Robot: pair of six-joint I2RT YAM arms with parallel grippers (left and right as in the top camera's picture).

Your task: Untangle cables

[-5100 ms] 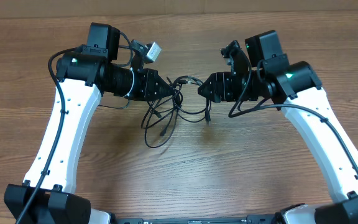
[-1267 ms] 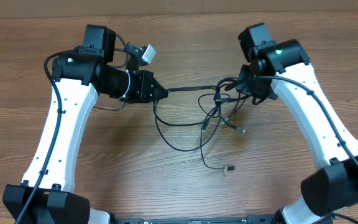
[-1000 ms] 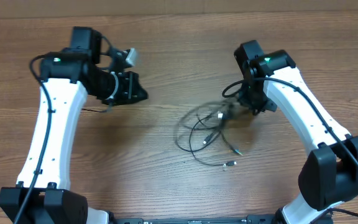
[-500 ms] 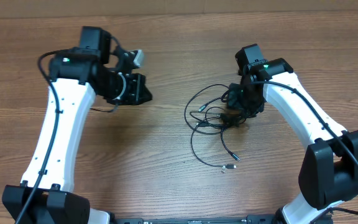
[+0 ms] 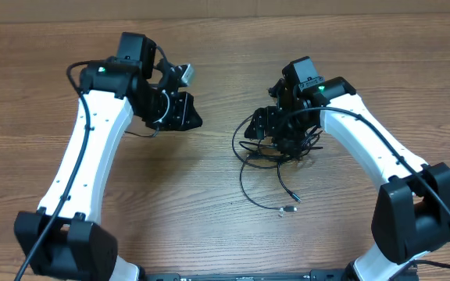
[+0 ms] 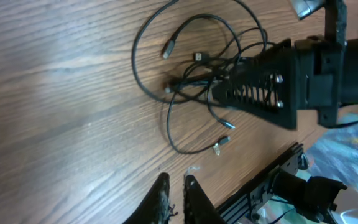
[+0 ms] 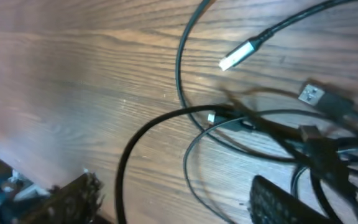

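Now that the strand once pulled taut between the two arms has been dropped at both ends, the nearest bit of the cables (image 5: 266, 152) is a loose plug end (image 5: 289, 209) on the bare counter (image 5: 170, 211), at 5 o'clock from the main bunch; one thin strand curves from it back up into the bunch; the bunch lies on the counter at about 3 o'clock from the middle, loops spilling toward 9 o'clock, several cords crossing in one knot; still tangled, my read.

The right arm (image 5: 366, 148) reaches in right over that knot; right jaws were clamped a second ago, now spread wide, released, holding nothing; the right wrist view shows cords lying on the wood between its fingers (image 7: 278, 199), a silver plug tip (image 7: 236, 57) free at 12 o'clock; cannot tell if a finger touches a cord.

The left arm (image 5: 92, 156) ends farther off, at 10 o'clock from the middle, well apart from the cables; left jaws nearly together, slim gap, empty; they have edged back toward the middle versus half a second ago.

Meaning for the task: the pull-apart attempt is over; no cord lies separate as far as I can see; the bunch is looser and wider than the tight clump of five seconds ago; it likely needs a fresh grasp on two different strands; the risk is grabbing one loop twice and tightening the knot.
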